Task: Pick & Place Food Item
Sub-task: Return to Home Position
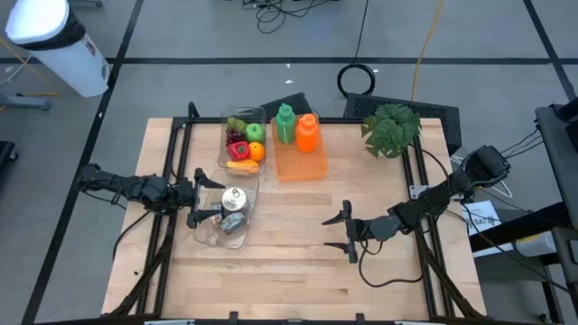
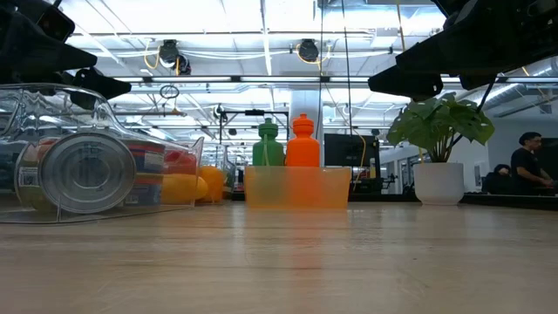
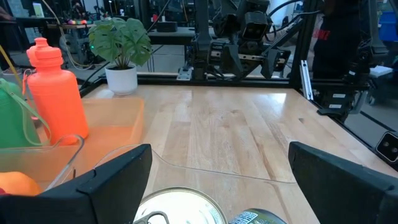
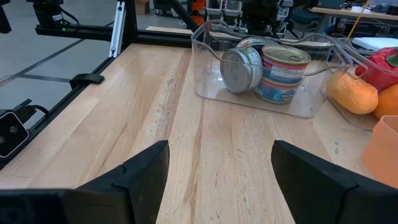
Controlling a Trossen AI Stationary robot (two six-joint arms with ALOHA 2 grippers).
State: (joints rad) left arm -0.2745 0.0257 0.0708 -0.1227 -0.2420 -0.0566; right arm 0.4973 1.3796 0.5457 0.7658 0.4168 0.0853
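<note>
Step in hand, by my reading: both arms hold still at rest, nothing carried.

Doing it well:
- If the left pincer [image 1: 212, 199] is to pull back, it goes up first, then back toward the table's [image 1: 298, 271] left edge. It hangs just over the left rim of the lower transparent bin [image 4: 205, 71], so a flat retreat could catch the thin wall and drag the bin.
- Keep the fingers spread and close nothing.
- Right pincer [image 1: 340, 231] has bare wood around it, so a plain withdrawal toward the right edge looks safe. The potted plant [image 1: 392, 128] at the far right corner is well apart.

Task things: several tuna cans [image 4: 283, 70] sit inside the lower bin, near the left edge and about midway between the far and near edges. One lies on its side and the others stand. The fruit bin [image 1: 244, 140] sits just beyond the lower bin on its far side. The orange tray with bottles [image 1: 312, 164] is by the far edge.

Pose:
- Left arm reaches in low and level from the left edge. The pincer is wide and empty, with a can lid showing under the gap.
- Right arm comes in from the right edge, bent at the elbow. The pincer is wide and empty, right of the table's centre, pointing at the bin from well apart.
</note>
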